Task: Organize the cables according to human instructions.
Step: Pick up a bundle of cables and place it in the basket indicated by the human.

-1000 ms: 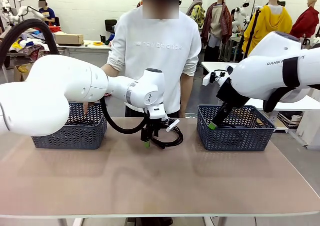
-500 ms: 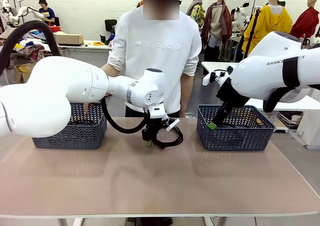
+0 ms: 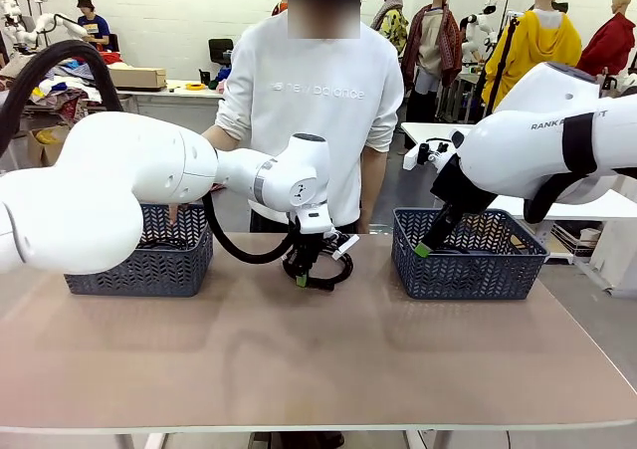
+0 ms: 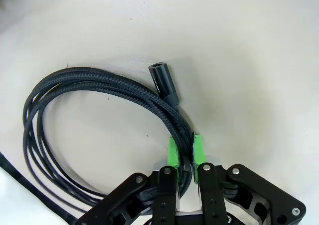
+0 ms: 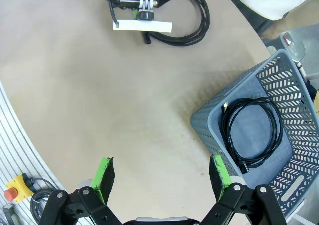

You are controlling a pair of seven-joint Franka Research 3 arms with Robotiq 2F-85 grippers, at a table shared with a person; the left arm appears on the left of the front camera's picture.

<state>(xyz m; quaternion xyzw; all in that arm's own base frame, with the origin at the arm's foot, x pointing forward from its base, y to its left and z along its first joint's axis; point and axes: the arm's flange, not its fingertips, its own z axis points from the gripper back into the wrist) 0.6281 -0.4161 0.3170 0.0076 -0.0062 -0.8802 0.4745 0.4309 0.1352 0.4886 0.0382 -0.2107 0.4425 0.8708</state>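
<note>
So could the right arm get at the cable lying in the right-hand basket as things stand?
Probably yes. The right hand is open and hangs above the table beside the basket, whose top is uncovered. The coiled cable lies flat on its floor with nothing over it. The left hand is busy mid-table, out of the way.

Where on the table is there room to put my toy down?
The near half of the table is bare, in front of both baskets. Crowded spots: the left basket, the right basket, and between them, where the left hand pinches a cable.
</note>
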